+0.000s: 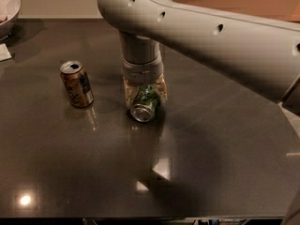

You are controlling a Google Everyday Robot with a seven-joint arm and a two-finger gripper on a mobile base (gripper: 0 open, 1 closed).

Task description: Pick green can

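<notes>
The green can (143,108) lies on its side on the dark table (211,163), its silver end facing the camera. My gripper (144,96) comes straight down over it. The tan fingers (128,92) sit on both sides of the can, still closing on it. The can still rests on the table surface. The grey arm reaches in from the upper right and hides the table behind the can.
A brown/orange can (77,84) stands upright to the left of the green can, about a hand's width away. A white bowl (8,9) sits at the far left corner, with a white paper (4,52) below it. The table's right edge runs near the arm.
</notes>
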